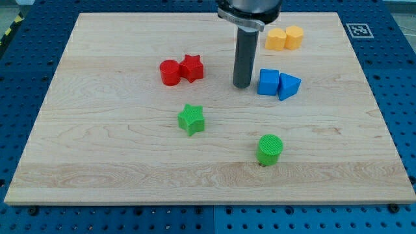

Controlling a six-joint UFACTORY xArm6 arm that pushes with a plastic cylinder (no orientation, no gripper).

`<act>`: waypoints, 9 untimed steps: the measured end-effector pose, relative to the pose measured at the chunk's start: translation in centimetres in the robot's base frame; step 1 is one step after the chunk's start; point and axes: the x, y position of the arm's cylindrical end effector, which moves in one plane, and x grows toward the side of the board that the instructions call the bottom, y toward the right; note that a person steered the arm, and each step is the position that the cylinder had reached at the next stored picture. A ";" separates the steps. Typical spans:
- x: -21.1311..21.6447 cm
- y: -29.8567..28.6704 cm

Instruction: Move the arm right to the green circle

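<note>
The green circle (269,149), a short green cylinder, stands on the wooden board (117,156) at lower centre-right. My tip (242,85) rests on the board just left of the blue blocks, well above the green circle and a little to its left. The dark rod rises from the tip to the view's top. The tip touches no block.
A blue cube (268,82) and a blue triangle (288,86) sit just right of the tip. A red cylinder (170,72) and red star (192,67) lie to its left. A green star (191,119) lies lower left. Two orange blocks (285,38) sit at the top.
</note>
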 end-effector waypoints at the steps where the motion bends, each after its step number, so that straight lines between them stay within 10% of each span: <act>1: 2.6 0.0; 5: 9.3 11.8; 9: 17.4 11.2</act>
